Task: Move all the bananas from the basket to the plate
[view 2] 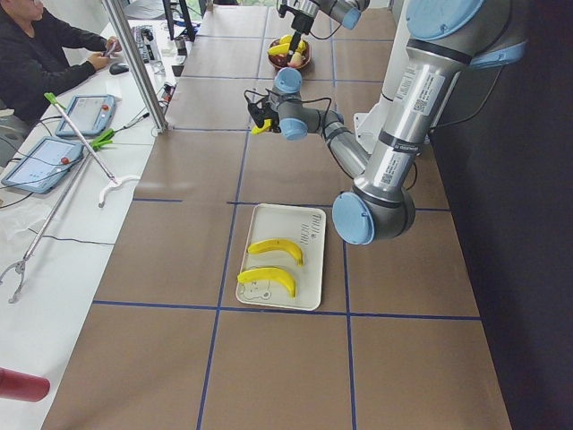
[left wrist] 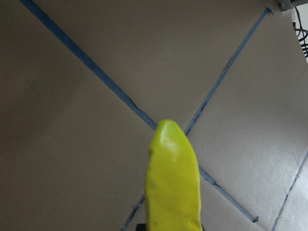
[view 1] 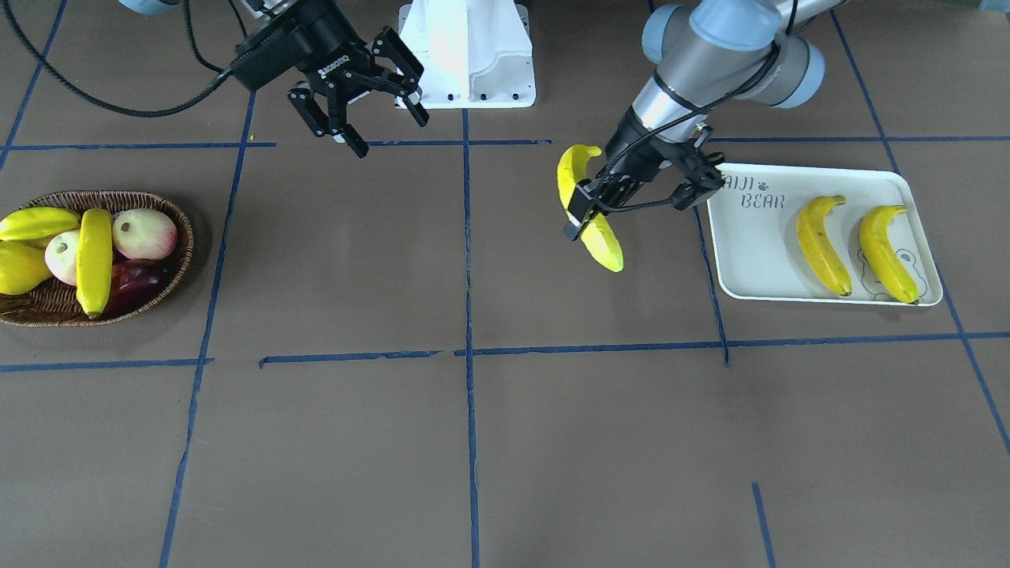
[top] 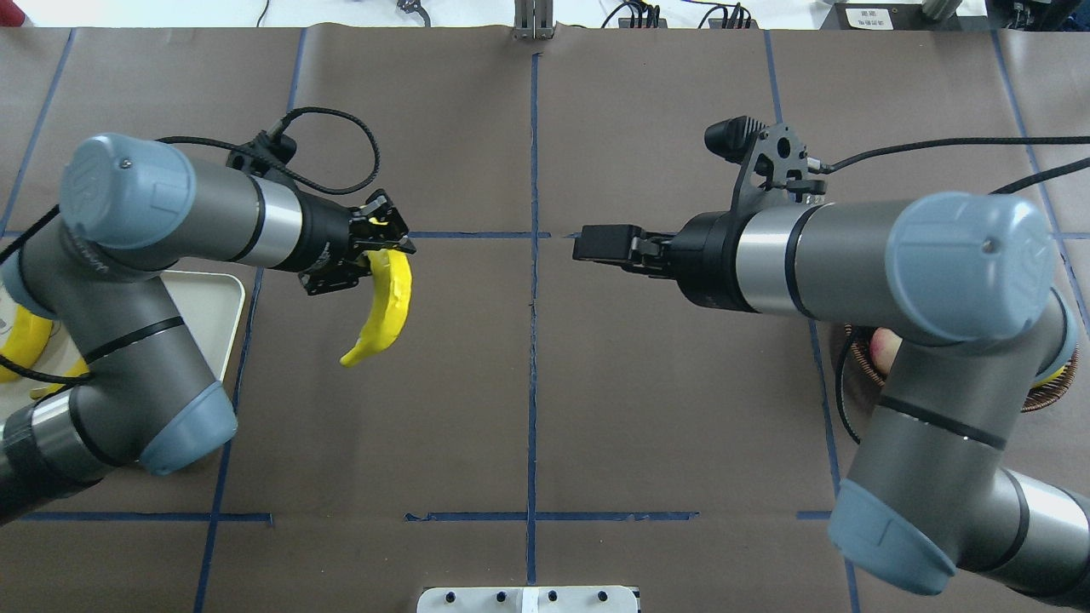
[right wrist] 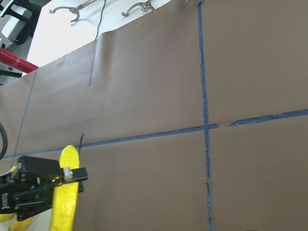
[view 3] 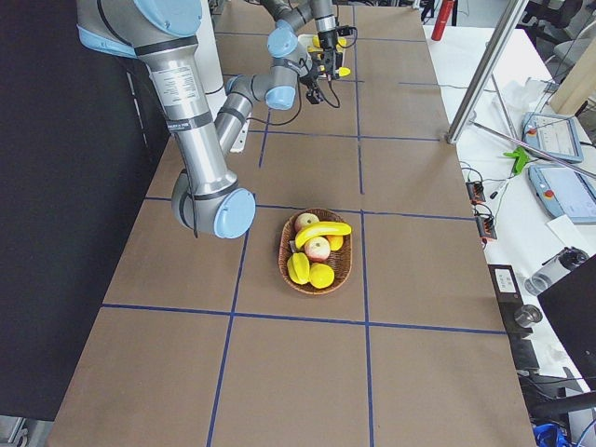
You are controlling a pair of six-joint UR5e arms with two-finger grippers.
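Two bananas [view 1: 823, 244] are plated, a third banana [view 1: 606, 246] is clamped in the left tool [view 1: 586, 216] beside the plate [view 1: 757, 252], a fourth banana [view 1: 95, 260] is left in the basket [view 1: 47, 315], and the right tool [view 1: 390, 130] is spread empty.

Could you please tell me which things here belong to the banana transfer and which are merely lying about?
Job: held banana in the left gripper; two bananas on the plate; one banana in the basket.

Lying about, all in the basket: two pink-white round fruits; yellow pear-shaped fruit; yellow-green pointed fruit; dark red fruit.
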